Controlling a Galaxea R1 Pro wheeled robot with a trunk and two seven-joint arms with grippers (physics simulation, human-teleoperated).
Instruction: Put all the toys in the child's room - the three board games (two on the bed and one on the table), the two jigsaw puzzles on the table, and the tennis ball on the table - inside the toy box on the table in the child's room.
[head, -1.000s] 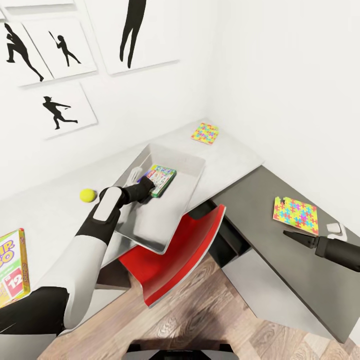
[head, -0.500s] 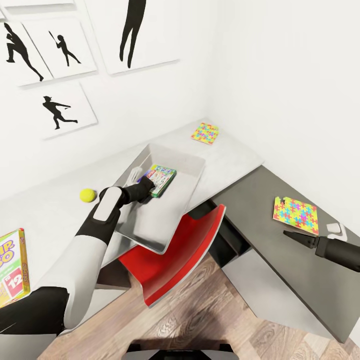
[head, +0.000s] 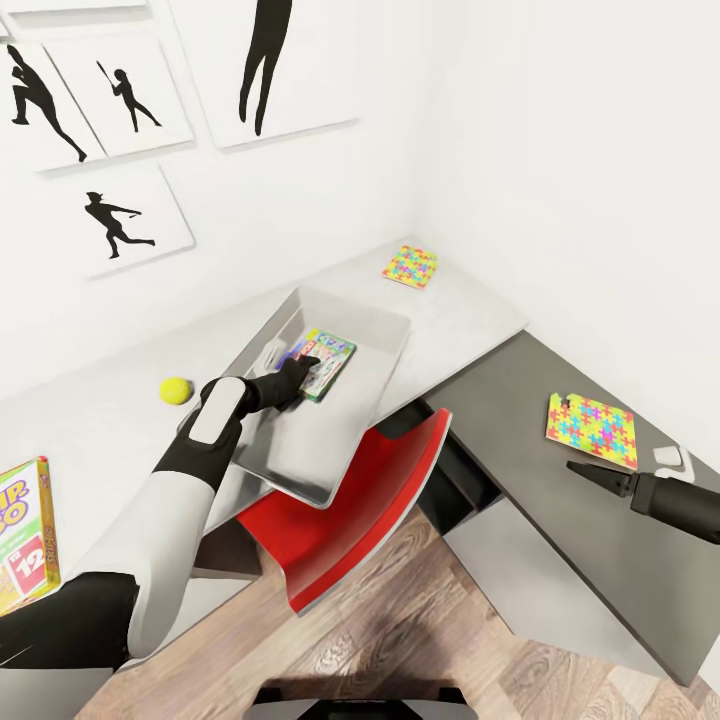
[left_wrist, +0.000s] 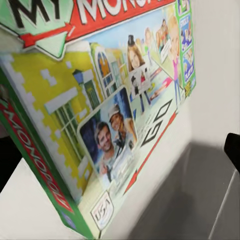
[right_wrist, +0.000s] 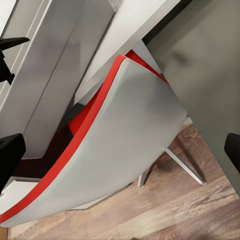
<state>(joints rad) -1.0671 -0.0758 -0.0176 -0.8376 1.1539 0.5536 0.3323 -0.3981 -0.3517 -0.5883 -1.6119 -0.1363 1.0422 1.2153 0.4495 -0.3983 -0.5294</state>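
The left pincer (head: 300, 372) reaches into the toy box (head: 375, 372), a plain light grey box with thin straight walls that sits on the pale counter (head: 110, 440) and juts over its front edge. Its fingertips sit at the near edge of a board game (head: 328, 358) lying inside the box; whether the fingers are clamped on it or just off it cannot be told. In the left wrist view that board game (left_wrist: 120, 115) is a green-edged card box with a red banner in white capitals, a yellow house drawing, photos of smiling people and a "GO" arrow, lying tilted against the grey floor of the toy box (left_wrist: 200, 200). The small yellow-green tennis ball (head: 176, 390) rests on the counter just beside the box's left wall. The Skip-Bo game (head: 24, 535), yellow and red with a green edge, lies flat at the counter's near left. One jigsaw puzzle (head: 411, 266), a thin many-coloured square, lies near the wall corner; the other jigsaw puzzle (head: 591, 430) lies on the dark grey side surface (head: 520, 400). Near it the right pincer (head: 588, 473) hovers with its fingers wide open. A red chair (head: 340, 520) stands below the box.
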